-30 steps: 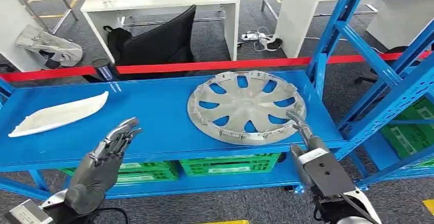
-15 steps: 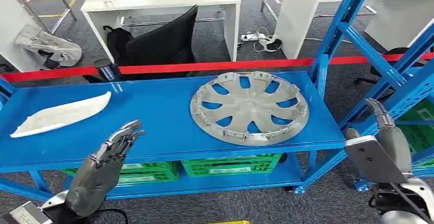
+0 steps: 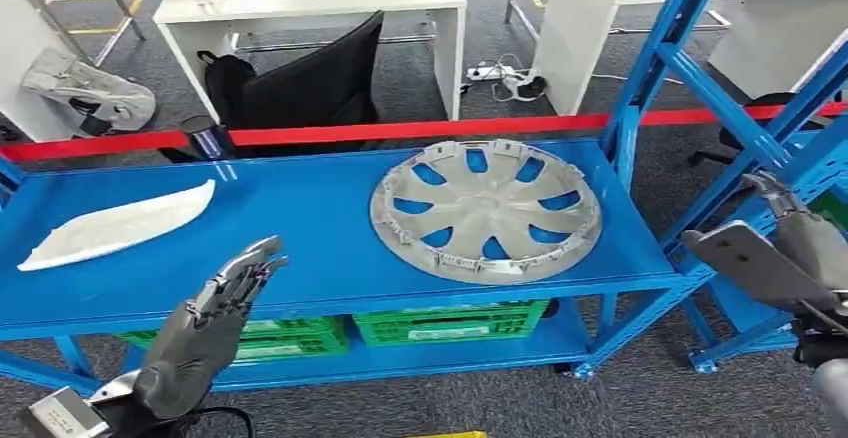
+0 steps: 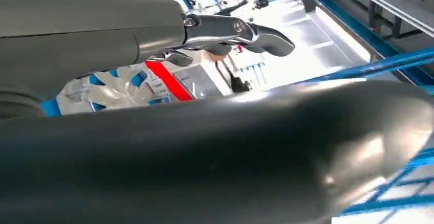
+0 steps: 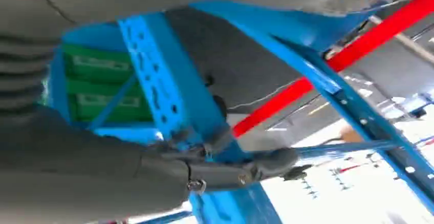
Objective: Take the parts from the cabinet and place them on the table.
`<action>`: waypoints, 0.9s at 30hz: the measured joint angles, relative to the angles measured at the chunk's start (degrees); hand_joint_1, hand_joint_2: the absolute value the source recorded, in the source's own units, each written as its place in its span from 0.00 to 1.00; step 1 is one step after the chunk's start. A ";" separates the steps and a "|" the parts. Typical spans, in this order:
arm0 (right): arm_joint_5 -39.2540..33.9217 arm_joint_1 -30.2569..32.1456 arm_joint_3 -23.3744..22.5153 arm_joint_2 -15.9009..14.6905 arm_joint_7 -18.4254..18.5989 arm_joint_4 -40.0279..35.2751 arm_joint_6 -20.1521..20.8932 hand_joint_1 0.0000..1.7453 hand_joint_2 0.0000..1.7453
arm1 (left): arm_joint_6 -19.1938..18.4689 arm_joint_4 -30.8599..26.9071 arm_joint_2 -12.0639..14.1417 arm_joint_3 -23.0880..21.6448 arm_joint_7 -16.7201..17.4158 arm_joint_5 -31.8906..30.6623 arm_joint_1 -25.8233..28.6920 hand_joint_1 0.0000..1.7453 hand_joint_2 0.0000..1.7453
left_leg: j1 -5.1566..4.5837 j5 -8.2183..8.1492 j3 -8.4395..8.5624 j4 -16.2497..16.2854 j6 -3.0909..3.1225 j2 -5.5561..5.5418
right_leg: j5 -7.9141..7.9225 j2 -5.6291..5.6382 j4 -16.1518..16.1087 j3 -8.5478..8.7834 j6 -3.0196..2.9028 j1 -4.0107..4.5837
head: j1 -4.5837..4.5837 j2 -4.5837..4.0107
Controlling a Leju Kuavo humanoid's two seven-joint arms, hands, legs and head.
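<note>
Lying flat on the blue metal shelf (image 3: pixel 300 228), the round silver plastic hubcap (image 3: pixel 486 210) shows curved spokes with blue showing through the gaps and small clips round its rim. It sits ahead of and between my hands, touching neither. My left hand (image 3: pixel 215 310) is empty, fingers extended. My right hand (image 3: pixel 790 248) is off beside the blue rack upright (image 3: pixel 655 68), holding nothing, fingers straight.

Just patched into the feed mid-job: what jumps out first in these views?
The big silver hubcap lies flat on the right half of the bright blue shelf, with a long white part at its left end. The left hand hovers, holding nothing, at the shelf's front edge, while the right hand is off past the shelf's right end by the blue uprights. A red barrier tape runs behind.
</note>
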 joint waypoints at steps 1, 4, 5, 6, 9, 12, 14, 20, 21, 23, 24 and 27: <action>-0.41 -1.79 1.32 -1.12 -0.09 1.76 0.40 0.00 1.00 | -0.20 0.07 0.00 -0.02 -0.02 0.00 -0.21 0.00 0.00 | 0.01 -0.03 0.08 0.00 0.02 0.22 | 0.03 0.20 0.00 0.03 0.06 0.00 | 0.00 0.00; -0.94 -6.46 5.13 -3.39 -0.02 6.44 0.42 0.00 1.00 | -0.22 0.09 -0.11 -0.04 -0.04 0.02 -0.45 0.00 0.00 | -0.01 0.07 0.10 0.01 0.14 0.26 | 0.11 0.15 -0.02 0.07 0.17 0.00 | 0.00 0.00; -1.01 -8.18 6.44 -3.83 -0.15 7.84 0.66 0.00 1.00 | -0.22 0.09 -0.13 -0.04 -0.04 0.02 -0.45 0.00 0.00 | -0.02 0.11 0.10 0.02 0.12 0.25 | 0.13 0.12 -0.02 0.09 0.20 0.00 | 0.00 0.00; -1.07 -9.87 7.86 -4.16 -0.46 9.18 0.81 0.00 1.00 | -0.22 0.11 -0.13 -0.04 -0.04 0.04 -0.49 0.00 0.00 | -0.03 0.15 0.11 0.02 0.17 0.25 | 0.14 0.10 -0.02 0.09 0.20 0.00 | 0.00 0.00; -1.36 -13.39 11.90 -4.81 -1.66 11.98 0.73 0.00 1.00 | -0.11 0.13 -0.15 -0.04 -0.20 0.26 -0.51 0.00 0.00 | -0.02 0.15 0.19 0.01 0.10 0.30 | 0.21 0.28 -0.02 0.15 0.14 -0.03 | -0.02 0.00; -1.95 -15.91 15.22 -4.83 -2.60 13.69 0.37 0.00 1.00 | 0.11 0.24 -0.24 -0.04 -0.44 0.37 -0.74 0.00 0.00 | -0.01 0.03 0.37 0.00 0.04 0.84 | 0.29 0.89 -0.02 0.15 0.14 -0.02 | -0.02 0.00; -2.54 -16.69 16.99 -4.86 -3.21 14.35 -0.33 0.00 1.00 | 0.48 0.24 -0.26 -0.04 -0.46 0.44 -0.74 0.00 0.00 | -0.05 0.16 0.34 0.02 0.21 0.71 | 0.31 0.61 -0.08 0.19 0.21 0.04 | -0.02 0.00; -3.98 -16.68 20.77 -5.01 -4.17 14.34 -1.11 0.00 1.00 | 0.98 0.26 -0.24 -0.04 -0.55 0.50 -0.63 0.00 0.00 | -0.10 0.32 0.20 0.02 0.16 -0.05 | 0.26 -0.06 -0.10 0.30 0.27 0.04 | -0.02 0.00; -4.04 -16.67 21.20 -5.01 -4.30 14.34 -1.20 0.00 1.00 | 0.98 0.26 -0.24 -0.04 -0.55 0.50 -0.64 0.00 0.00 | -0.10 0.32 0.21 0.02 0.16 -0.05 | 0.25 -0.06 -0.10 0.30 0.28 0.04 | -0.02 0.00; -4.37 -16.52 22.04 -5.01 -4.90 14.30 -1.55 0.00 1.00 | 0.98 0.26 -0.24 -0.04 -0.59 0.50 -0.64 0.00 0.00 | -0.10 0.29 0.20 0.01 0.17 -0.05 | 0.20 -0.05 -0.11 0.29 0.33 0.05 | -0.02 0.00; -4.39 -16.42 22.53 -4.99 -5.11 14.26 -1.72 0.00 1.00 | 1.00 0.26 -0.26 -0.04 -0.66 0.50 -0.66 0.00 0.00 | -0.10 0.27 0.19 0.01 0.20 -0.05 | 0.16 -0.05 -0.11 0.29 0.38 0.05 | -0.02 0.00; -4.35 -15.89 23.63 -4.72 -5.14 13.69 -1.92 0.00 1.00 | 1.16 0.35 -0.26 -0.04 -0.90 0.50 -0.74 0.00 0.00 | -0.11 0.23 0.16 0.01 0.21 -0.08 | 0.11 -0.06 -0.13 0.30 0.43 0.05 | -0.02 0.00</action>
